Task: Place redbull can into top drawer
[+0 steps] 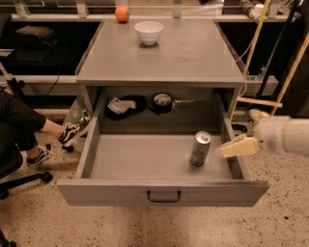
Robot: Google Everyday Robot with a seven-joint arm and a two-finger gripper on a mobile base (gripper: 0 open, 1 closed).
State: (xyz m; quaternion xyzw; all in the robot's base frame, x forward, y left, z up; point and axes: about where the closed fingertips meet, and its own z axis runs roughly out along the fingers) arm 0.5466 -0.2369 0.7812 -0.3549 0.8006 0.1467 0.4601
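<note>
Gripper [237, 137] hung over the right wall of the top drawer [120, 190], fingers spread apart, holding nothing. Redbull can [200, 148] stood upright on the drawer floor, right of centre, just left of the near fingertip and clear of it. No writing on the can could be read. Drawer was pulled fully out, floor left of the can bare, black handle [164, 196] at front centre. White bowl [148, 32] and orange fruit [122, 13] sat on the cabinet top [193, 58].
</note>
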